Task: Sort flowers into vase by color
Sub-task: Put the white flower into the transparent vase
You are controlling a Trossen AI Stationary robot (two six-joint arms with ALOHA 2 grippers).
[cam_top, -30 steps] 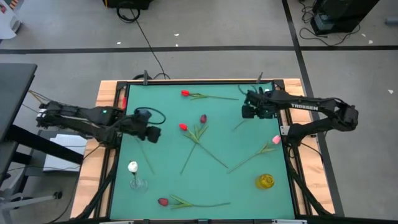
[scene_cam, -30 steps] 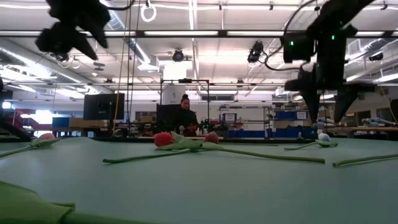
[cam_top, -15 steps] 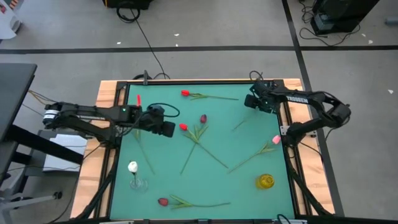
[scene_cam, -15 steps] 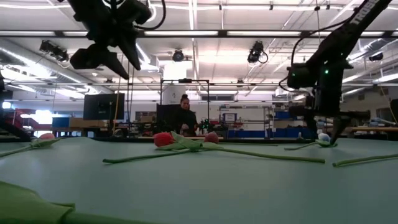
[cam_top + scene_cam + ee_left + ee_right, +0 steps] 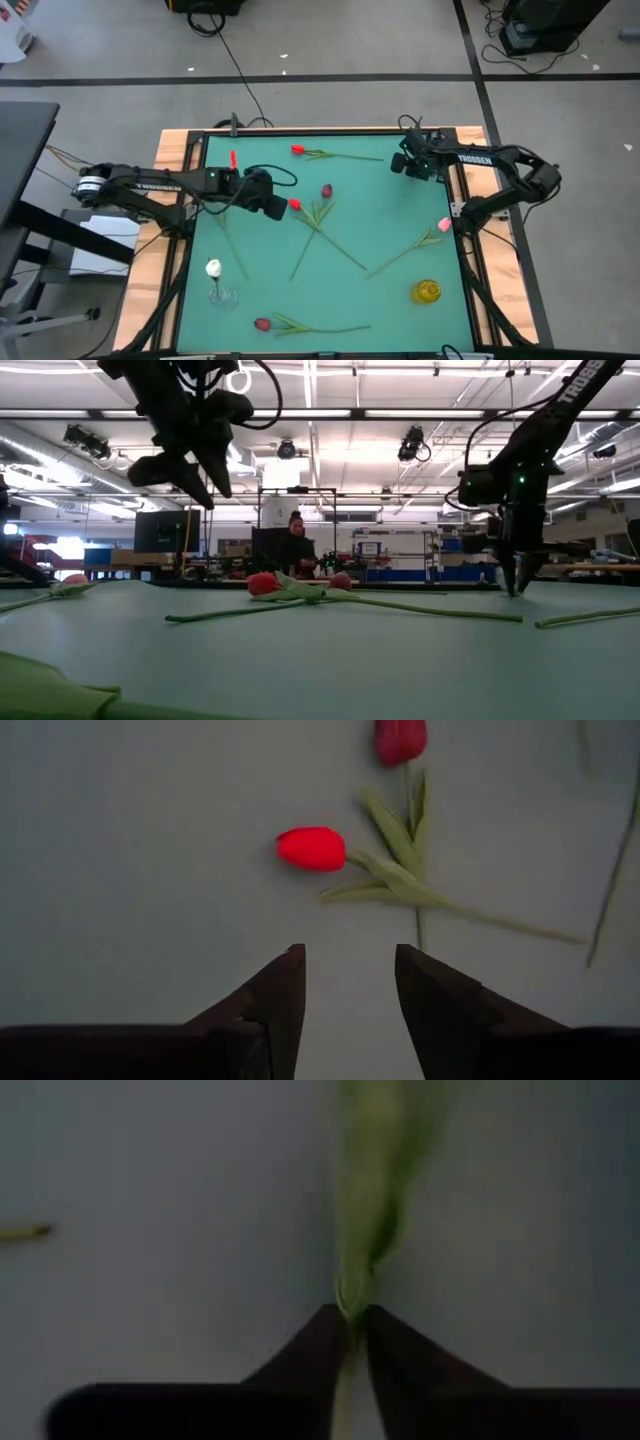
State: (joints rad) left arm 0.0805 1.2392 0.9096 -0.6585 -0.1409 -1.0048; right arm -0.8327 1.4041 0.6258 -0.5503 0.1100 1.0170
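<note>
Flowers (image 5: 318,212) scattered, right arm (image 5: 495,160) (marked "TROSSEN")

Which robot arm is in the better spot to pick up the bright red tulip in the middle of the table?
Left. The left gripper hangs open right beside the red tulip, which shows just ahead of its fingers in the left wrist view. The right gripper is far off at the table's back right corner, shut on a green stem.
</note>
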